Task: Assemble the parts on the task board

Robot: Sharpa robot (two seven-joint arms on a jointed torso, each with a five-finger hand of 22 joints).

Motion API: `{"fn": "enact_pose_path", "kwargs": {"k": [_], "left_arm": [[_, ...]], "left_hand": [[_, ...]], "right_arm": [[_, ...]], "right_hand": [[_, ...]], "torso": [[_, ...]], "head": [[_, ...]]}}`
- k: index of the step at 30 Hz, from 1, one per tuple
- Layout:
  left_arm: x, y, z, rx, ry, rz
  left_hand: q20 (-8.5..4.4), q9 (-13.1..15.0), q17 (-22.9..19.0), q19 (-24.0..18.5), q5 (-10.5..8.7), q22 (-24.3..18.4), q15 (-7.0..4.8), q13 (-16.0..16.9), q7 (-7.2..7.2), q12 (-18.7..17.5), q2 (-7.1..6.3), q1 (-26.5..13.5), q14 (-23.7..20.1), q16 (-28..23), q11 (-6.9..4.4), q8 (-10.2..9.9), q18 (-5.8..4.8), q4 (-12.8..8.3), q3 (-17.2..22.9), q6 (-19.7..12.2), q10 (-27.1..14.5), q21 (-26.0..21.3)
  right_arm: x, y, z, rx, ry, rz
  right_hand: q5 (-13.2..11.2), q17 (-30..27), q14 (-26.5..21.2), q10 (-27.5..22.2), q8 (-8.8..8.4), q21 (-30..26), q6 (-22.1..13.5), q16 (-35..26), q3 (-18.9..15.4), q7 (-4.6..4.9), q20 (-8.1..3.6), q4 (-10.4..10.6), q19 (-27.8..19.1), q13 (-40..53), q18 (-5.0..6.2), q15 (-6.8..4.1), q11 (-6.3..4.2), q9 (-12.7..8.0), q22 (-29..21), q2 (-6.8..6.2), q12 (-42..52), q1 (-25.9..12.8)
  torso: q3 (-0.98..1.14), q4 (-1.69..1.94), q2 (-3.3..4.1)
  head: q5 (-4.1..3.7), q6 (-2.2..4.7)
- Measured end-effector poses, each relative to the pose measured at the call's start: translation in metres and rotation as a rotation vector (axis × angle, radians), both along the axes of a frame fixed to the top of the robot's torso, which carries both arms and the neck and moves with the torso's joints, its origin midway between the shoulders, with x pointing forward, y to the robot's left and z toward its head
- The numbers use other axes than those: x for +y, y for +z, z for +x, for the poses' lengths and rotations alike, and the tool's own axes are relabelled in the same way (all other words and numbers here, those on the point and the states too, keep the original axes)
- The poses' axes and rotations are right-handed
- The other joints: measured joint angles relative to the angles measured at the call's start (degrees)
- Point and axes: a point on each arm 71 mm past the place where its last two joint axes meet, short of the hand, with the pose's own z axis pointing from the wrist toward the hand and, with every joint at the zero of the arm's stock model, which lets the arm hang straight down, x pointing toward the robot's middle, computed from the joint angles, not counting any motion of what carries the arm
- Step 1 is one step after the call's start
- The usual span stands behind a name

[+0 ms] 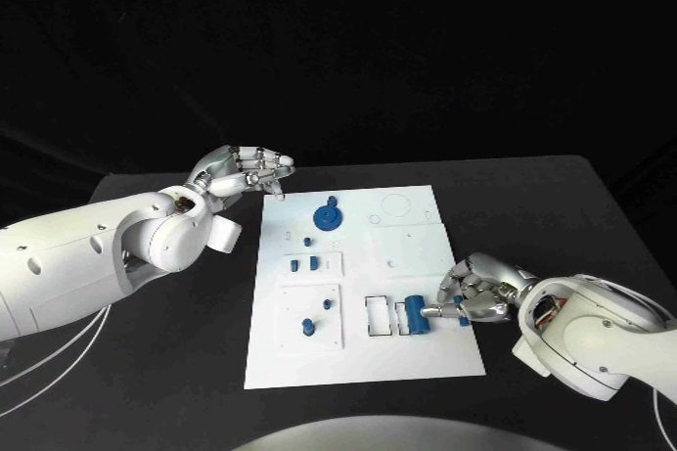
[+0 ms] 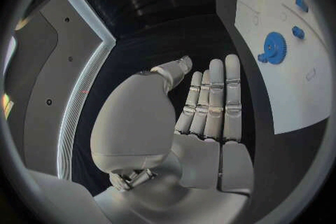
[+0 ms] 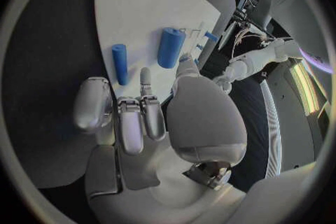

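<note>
The white task board (image 1: 409, 358) lies in the middle of the table. A blue gear (image 1: 326, 216) (image 2: 273, 47) sits near its far end, and small blue pegs (image 1: 303, 264) stand in an oblong plate mid-board. A thick blue cylinder (image 1: 414, 312) (image 3: 170, 47) lies near the board's right edge, with a thin blue cylinder (image 1: 462, 319) (image 3: 120, 63) beside it. My right hand (image 1: 473, 290) (image 3: 143, 106) hovers there, one fingertip (image 3: 145, 75) between the two cylinders and the thumb on the thick one's other side, holding nothing. My left hand (image 1: 248, 169) (image 2: 210, 106) hangs empty off the board's far left corner, fingers straight.
Two more blue pegs (image 1: 318, 314) stand in a lower square plate on the board. Empty rectangular slots (image 1: 379, 315) lie just left of the thick cylinder. Black table (image 1: 156, 373) surrounds the board on all sides.
</note>
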Motion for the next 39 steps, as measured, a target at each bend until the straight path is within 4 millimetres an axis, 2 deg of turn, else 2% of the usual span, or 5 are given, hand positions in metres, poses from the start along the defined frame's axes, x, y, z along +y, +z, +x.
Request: {"fn": "enact_pose_path", "kwargs": {"k": [12, 19, 27, 33, 39], "left_arm": [[0.001, 0.0, 0.0, 0.001, 0.002, 0.001], [0.001, 0.0, 0.0, 0.002, 0.001, 0.001], [0.002, 0.0, -0.001, 0.002, 0.002, 0.001], [0.002, 0.0, -0.001, 0.002, 0.003, 0.002], [0.003, 0.0, -0.001, 0.002, 0.003, 0.002]], "left_hand": [[0.0, 0.0, 0.0, 0.0, 0.0, 0.0, 0.0, 0.0, 0.0, 0.0, 0.0, 0.0, 0.0, 0.0, 0.0, 0.0, 0.0, 0.0, 0.0, 0.0, 0.0, 0.0], [0.0, 0.0, 0.0, 0.0, 0.0, -0.1, 0.0, 0.0, 0.0, 0.0, 0.0, 0.0, 0.0, 0.0, 0.0, 0.3, 0.0, 0.0, 0.0, 0.0, 0.0, 0.0], [0.0, 0.0, 0.0, 0.0, 0.0, -0.1, 0.0, 0.0, 0.0, 0.0, 0.0, 0.0, 0.0, 0.0, 0.0, 0.3, 0.0, 0.0, 0.0, 0.0, 0.0, 0.0], [0.0, 0.0, 0.0, 0.0, 0.0, -0.1, 0.0, 0.0, 0.0, 0.0, 0.0, 0.0, 0.0, 0.0, 0.0, 0.3, 0.0, 0.0, 0.0, 0.0, 0.0, 0.0], [0.0, 0.0, 0.1, 0.0, 0.0, -0.1, 0.0, 0.0, 0.0, 0.0, 0.0, 0.0, 0.0, 0.0, 0.0, 0.3, 0.0, 0.0, 0.0, 0.0, 0.0, 0.0]], "right_arm": [[0.014, -0.008, -0.004, 0.017, 0.007, 0.003], [0.016, -0.012, -0.002, 0.023, 0.007, -0.001], [0.02, -0.015, 0.001, 0.012, 0.018, -0.012], [0.024, -0.015, 0.002, -0.007, 0.038, -0.023], [0.026, -0.014, 0.002, -0.025, 0.053, -0.029]], "right_hand": [[0.2, 0.0, 0.0, 0.2, 2.39, 0.0, 2.1, 0.0, 0.0, -1.44, -0.21, 0.0, 0.2, 0.0, -0.89, -0.42, -0.84, 1.9, 0.0, -0.1, 0.2, -1.4], [0.2, 0.0, 0.2, 0.3, 2.85, 0.0, 2.2, 0.0, 0.4, -1.53, -0.41, -0.1, 0.4, 0.0, -0.89, -0.62, -0.92, 2.6, 0.0, -0.09, 0.2, -1.3], [0.2, 0.0, 0.0, 0.3, 3.66, 0.0, 2.7, 0.0, 0.6, -1.79, -0.41, -0.2, 0.4, 0.0, -0.89, -0.82, -0.92, 3.4, 0.0, -0.05, 0.2, 1.4], [0.2, 0.0, 0.0, 0.3, 3.63, 0.0, 2.4, 0.0, 0.9, -1.45, -0.42, -0.3, 0.4, 0.0, -0.89, -0.82, -0.92, 4.9, 0.0, 0.24, 0.2, 3.7], [0.0, 0.0, 0.0, 0.1, 3.11, 0.0, 2.0, 0.0, 2.1, -0.98, -0.41, 0.2, 0.4, 0.0, -0.89, -0.82, -1.11, 4.9, 0.0, 0.19, 0.2, 8.0]], "torso": [[0.01, -0.03, 0.05], [0.01, -0.04, 0.02], [0.02, -0.03, 0.0], [0.01, -0.03, 0.0], [-0.03, -0.03, -0.02]], "head": [[0.27, -0.54], [0.49, -0.76], [0.65, -0.8], [0.72, -0.8], [0.98, -0.65]]}}
